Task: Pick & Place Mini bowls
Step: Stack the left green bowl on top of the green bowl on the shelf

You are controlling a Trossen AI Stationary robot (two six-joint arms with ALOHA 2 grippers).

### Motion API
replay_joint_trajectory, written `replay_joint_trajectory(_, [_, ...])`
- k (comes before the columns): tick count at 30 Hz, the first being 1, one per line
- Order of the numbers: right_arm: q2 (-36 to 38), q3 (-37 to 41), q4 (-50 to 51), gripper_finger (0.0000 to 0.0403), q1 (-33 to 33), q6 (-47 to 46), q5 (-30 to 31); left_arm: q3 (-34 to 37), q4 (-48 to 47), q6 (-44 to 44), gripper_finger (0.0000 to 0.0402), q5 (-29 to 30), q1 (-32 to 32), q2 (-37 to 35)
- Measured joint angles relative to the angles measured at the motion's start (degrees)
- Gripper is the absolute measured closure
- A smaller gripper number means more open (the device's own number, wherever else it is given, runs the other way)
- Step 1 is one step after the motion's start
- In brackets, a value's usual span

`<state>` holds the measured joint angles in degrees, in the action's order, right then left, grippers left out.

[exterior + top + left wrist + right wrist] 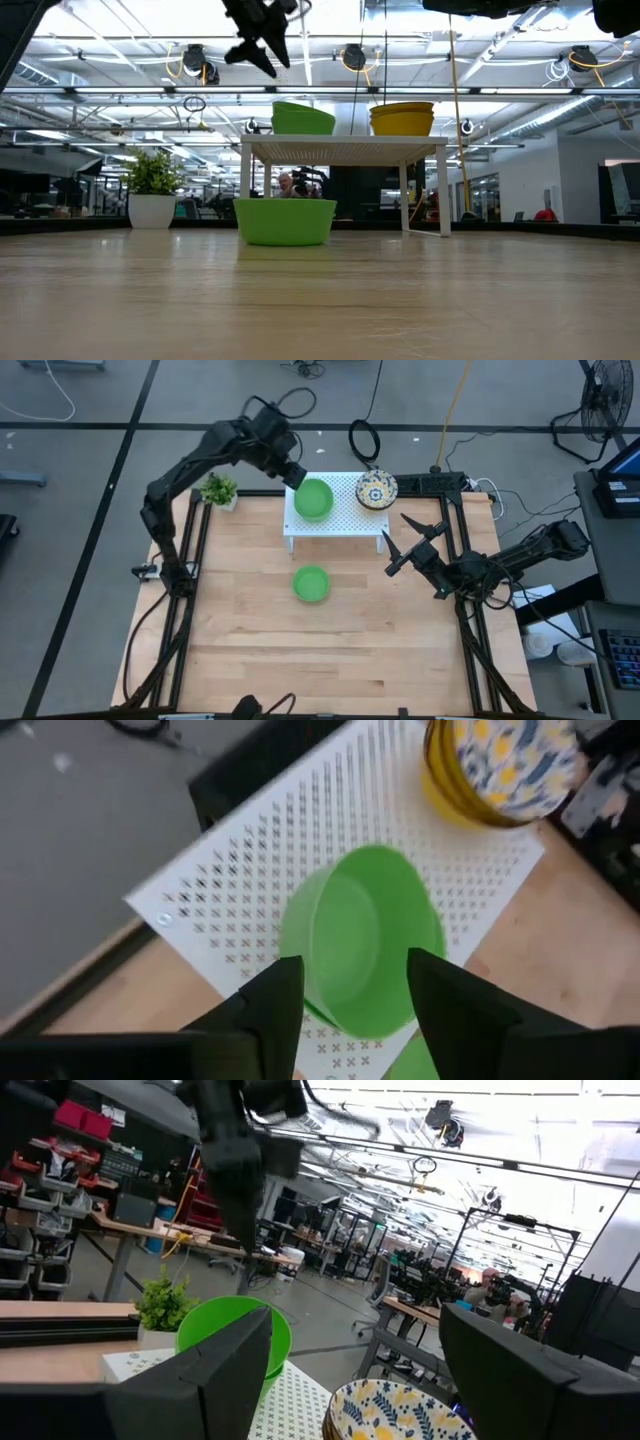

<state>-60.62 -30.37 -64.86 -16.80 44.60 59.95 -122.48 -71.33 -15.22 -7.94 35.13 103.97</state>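
Basically my left gripper (296, 477) hung partly open just above the green bowl (314, 499) on the white rack (345, 520); I'd drop straight, straddle its rim, then close. Another green bowl (311, 583) sat on the table (250, 620). Right gripper (404, 543) waited open beside the rack.

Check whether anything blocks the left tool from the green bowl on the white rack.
Nothing visible does. The left tool hangs open just above the green bowl on the white rack, with only air between. The yellow bowl sits off to the side on the rack, clear of the path.
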Motion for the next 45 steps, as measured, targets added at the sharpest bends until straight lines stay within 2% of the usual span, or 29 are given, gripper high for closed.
replay_joint_trajectory(4, [0.0,0.0,0.0,0.0129,0.0,0.0,0.0,-0.1,0.6,-0.1,0.0216,1.3,-1.1,-1.9])
replay_joint_trajectory(8, [0.0,0.0,0.0,0.0129,0.1,0.0,0.0,0.0,-1.3,0.7,0.0216,2.3,-3.1,-0.8])
replay_joint_trajectory(13, [0.0,0.0,0.0,0.0129,0.1,0.0,0.0,0.0,-2.9,1.4,0.0215,10.8,-5.5,3.6])
replay_joint_trajectory(15, [0.0,0.0,0.0,0.0129,0.1,0.0,0.0,0.0,-2.9,1.2,0.0215,12.3,-5.7,5.0])
replay_joint_trajectory(21, [0.0,0.0,0.0,0.0129,0.1,0.0,0.0,0.0,-2.7,1.5,0.0215,12.6,-5.1,8.4])
replay_joint_trajectory(27, [0.0,0.0,0.0,0.0129,0.1,0.0,0.0,0.0,-2.1,0.8,0.0220,14.1,-4.5,8.1])
replay_joint_trajectory(30, [0.0,0.0,0.0,0.0129,0.1,0.0,0.0,0.0,-2.0,-2.5,0.0252,14.0,-4.2,7.7])
replay_joint_trajectory(36, [0.0,0.0,0.0,0.0129,0.1,0.0,0.0,0.0,-2.7,-6.1,0.0385,13.1,-3.2,7.2])
replay_joint_trajectory(40, [0.0,0.0,0.0,0.0129,0.1,0.0,0.0,0.0,-2.6,-6.3,0.0395,12.3,-2.3,7.2])
replay_joint_trajectory(45, [0.0,0.0,0.0,0.0129,0.1,0.0,0.0,0.0,-2.1,-7.0,0.0397,7.0,-0.8,6.8])
